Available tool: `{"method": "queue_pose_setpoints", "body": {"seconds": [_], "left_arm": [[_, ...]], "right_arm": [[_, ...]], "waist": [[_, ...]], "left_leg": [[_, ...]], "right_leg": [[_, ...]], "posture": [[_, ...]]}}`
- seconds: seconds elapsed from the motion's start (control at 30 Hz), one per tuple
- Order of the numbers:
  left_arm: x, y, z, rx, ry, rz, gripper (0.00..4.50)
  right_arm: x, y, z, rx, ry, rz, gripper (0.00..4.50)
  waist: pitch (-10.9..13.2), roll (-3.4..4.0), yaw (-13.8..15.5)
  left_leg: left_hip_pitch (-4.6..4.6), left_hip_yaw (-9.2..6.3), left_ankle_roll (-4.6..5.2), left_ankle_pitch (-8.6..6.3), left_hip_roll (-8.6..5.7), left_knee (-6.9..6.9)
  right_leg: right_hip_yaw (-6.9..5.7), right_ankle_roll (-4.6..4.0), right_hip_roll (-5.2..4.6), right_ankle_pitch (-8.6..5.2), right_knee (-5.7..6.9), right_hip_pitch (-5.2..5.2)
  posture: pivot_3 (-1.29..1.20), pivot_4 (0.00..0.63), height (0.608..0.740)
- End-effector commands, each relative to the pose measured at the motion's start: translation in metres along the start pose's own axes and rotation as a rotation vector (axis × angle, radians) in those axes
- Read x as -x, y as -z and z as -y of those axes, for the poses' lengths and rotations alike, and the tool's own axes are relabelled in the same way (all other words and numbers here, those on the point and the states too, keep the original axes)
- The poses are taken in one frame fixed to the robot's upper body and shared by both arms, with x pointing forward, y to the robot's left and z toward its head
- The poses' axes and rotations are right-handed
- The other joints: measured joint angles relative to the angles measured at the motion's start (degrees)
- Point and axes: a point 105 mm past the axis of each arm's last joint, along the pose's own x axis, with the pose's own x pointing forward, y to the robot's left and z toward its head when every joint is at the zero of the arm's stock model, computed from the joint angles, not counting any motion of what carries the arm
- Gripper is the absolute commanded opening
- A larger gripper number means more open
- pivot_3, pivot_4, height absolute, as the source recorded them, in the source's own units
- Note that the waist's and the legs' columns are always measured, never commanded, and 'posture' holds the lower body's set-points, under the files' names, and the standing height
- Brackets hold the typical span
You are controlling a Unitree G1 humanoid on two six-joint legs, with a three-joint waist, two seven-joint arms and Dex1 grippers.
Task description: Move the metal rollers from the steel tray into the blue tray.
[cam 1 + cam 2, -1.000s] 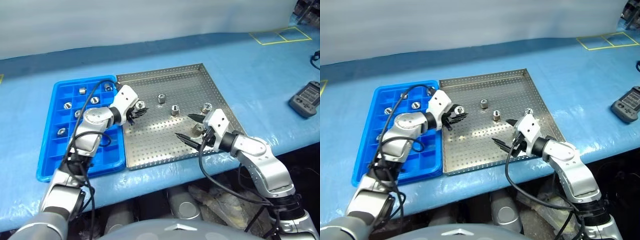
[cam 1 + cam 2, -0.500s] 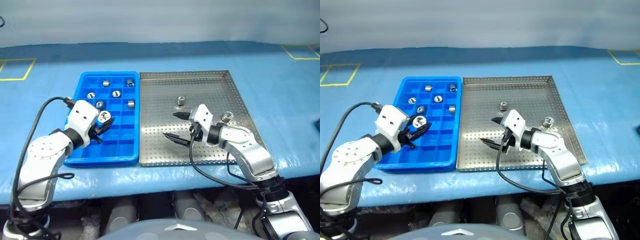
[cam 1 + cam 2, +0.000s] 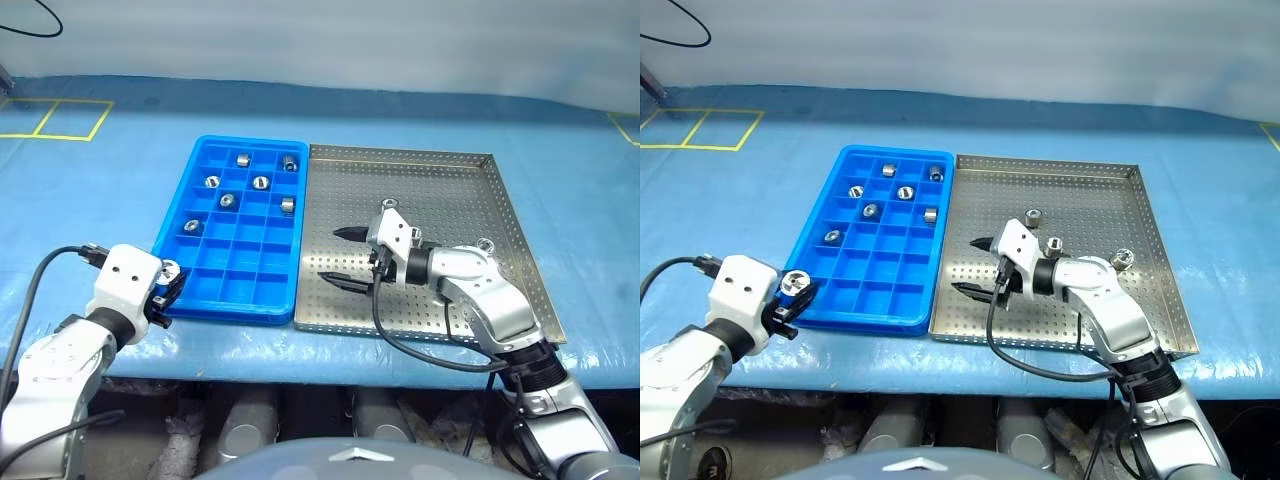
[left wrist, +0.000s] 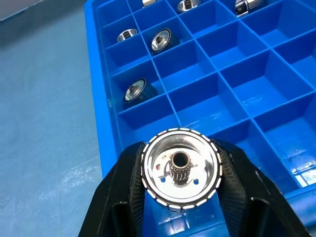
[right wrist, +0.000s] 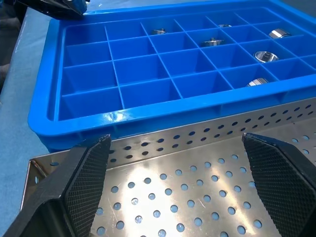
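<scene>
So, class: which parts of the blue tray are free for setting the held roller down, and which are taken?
The blue tray has bare cells in its near rows, beside the left gripper and its roller. Its far rows are crowded with rollers.

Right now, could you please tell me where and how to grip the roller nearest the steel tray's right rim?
Grip the roller across its round side wall, coming down from above with the open right gripper. It seems to stand on end on the steel tray, apart from the others, so both sides look free; the raised rim hampers a sideways approach.
</scene>
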Motion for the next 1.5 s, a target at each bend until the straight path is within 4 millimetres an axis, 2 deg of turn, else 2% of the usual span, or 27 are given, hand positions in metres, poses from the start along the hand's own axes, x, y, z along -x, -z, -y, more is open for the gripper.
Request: {"method": "queue_pose_setpoints", "body": {"seconds": [0.03, 0.37, 0.4, 0.47, 0.57, 0.67, 0.73, 0.87, 0.93, 1.03, 1.17, 1.3, 1.5], "left_arm": [[-0.002, -0.002, -0.004, -0.014, -0.023, 0.017, 1.70], [-0.004, 0.003, -0.008, -0.011, -0.021, 0.005, 1.70], [-0.004, 0.003, -0.009, -0.012, -0.023, 0.005, 2.41], [-0.004, 0.003, -0.015, -0.011, -0.062, 0.004, 2.90], [-0.006, 0.001, -0.022, 0.005, -0.104, 0.021, 3.91], [-0.007, -0.007, -0.020, 0.018, -0.090, 0.061, 3.91], [-0.011, -0.020, -0.013, 0.027, -0.049, 0.132, 3.91], [-0.023, -0.063, 0.016, 0.053, 0.135, 0.342, 3.91], [-0.036, -0.087, 0.035, 0.052, 0.270, 0.441, 3.91], [-0.057, -0.111, 0.051, 0.031, 0.378, 0.512, 3.91], [-0.085, -0.132, 0.061, -0.001, 0.438, 0.537, 3.91], [-0.122, -0.162, 0.093, -0.062, 0.573, 0.534, 3.91], [-0.157, -0.173, 0.117, -0.087, 0.639, 0.483, 3.91]], "right_arm": [[0.002, -0.012, 0.002, 0.041, 0.002, 0.041, 4.50], [0.008, -0.011, 0.004, 0.037, 0.035, 0.040, 4.50], [0.008, -0.011, 0.005, 0.038, 0.038, 0.041, 4.50], [0.008, -0.012, 0.006, 0.040, 0.046, 0.042, 4.50], [0.008, -0.011, 0.007, 0.041, 0.052, 0.042, 4.50], [0.009, -0.011, 0.007, 0.042, 0.056, 0.042, 4.50], [0.009, -0.012, 0.007, 0.043, 0.060, 0.044, 4.50], [0.013, -0.013, 0.009, 0.044, 0.084, 0.047, 4.50], [0.019, -0.013, 0.009, 0.043, 0.111, 0.049, 4.50], [0.028, -0.012, 0.008, 0.041, 0.156, 0.041, 4.50], [0.040, -0.008, 0.009, 0.040, 0.220, 0.019, 4.50], [0.064, -0.001, 0.008, 0.036, 0.338, -0.023, 4.50], [0.072, 0.002, 0.000, 0.018, 0.399, -0.022, 4.50]], "waist": [[0.0, 0.00, 0.0], [0.0, 0.00, -0.1], [0.0, 0.00, -0.1], [0.0, 0.00, -0.1], [0.0, 0.00, -0.1], [0.0, 0.00, -0.1], [0.0, 0.00, -0.2], [0.0, -0.02, 0.1], [0.0, -0.02, 0.0], [0.0, -0.02, -0.6], [0.0, -0.01, -2.3], [0.0, 0.00, -3.5], [0.0, 0.02, -8.1]], "left_leg": [[0.01, -0.01, 0.00, 0.00, 0.00, 0.00], [0.00, -0.01, 0.00, 0.00, 0.01, -0.04], [0.00, -0.01, 0.00, 0.00, 0.01, -0.04], [0.00, -0.01, 0.00, 0.00, 0.01, -0.04], [0.01, -0.01, 0.00, 0.00, 0.01, -0.04], [0.00, -0.01, -0.01, 0.00, 0.01, -0.04], [0.00, -0.01, -0.01, 0.00, 0.01, -0.04], [0.01, -0.06, -0.02, 0.01, -0.02, -0.03], [0.02, -0.04, -0.03, 0.02, -0.04, -0.03], [0.07, -0.03, -0.02, 0.02, -0.06, -0.01], [0.08, 0.04, 0.04, -0.02, -0.08, -0.02], [-0.02, 0.10, 0.09, -0.03, -0.14, 0.01], [-0.04, 0.24, 0.29, -0.15, -0.15, 0.02]], "right_leg": [[-0.01, -0.01, 0.00, -0.01, 0.00, 0.01], [-0.01, -0.06, 0.00, -0.03, -0.01, -0.01], [-0.02, -0.06, 0.00, -0.03, 0.00, -0.01], [-0.02, -0.06, 0.00, -0.04, -0.01, -0.01], [-0.02, -0.06, 0.00, -0.04, 0.00, -0.01], [-0.02, -0.06, 0.00, -0.04, -0.01, -0.01], [-0.02, -0.06, -0.01, -0.04, -0.01, 0.00], [-0.07, -0.06, -0.04, -0.03, -0.03, 0.05], [-0.06, -0.05, -0.05, -0.02, -0.03, 0.07], [-0.07, -0.03, -0.02, -0.01, -0.07, 0.13], [-0.01, 0.16, -0.02, 0.11, -0.08, 0.14], [-0.05, 0.22, -0.03, 0.14, -0.14, 0.12], [0.21, 0.38, -0.03, 0.15, -0.22, 0.07]], "posture": [[0.05, 0.150, 0.740], [0.03, 0.150, 0.740], [0.03, 0.150, 0.740], [0.03, 0.150, 0.740], [0.03, 0.150, 0.740], [0.02, 0.150, 0.740], [0.01, 0.150, 0.740], [-0.03, 0.150, 0.740], [-0.07, 0.150, 0.740], [-0.12, 0.150, 0.740], [-0.20, 0.150, 0.740], [-0.28, 0.150, 0.740], [-0.37, 0.150, 0.740]]}}
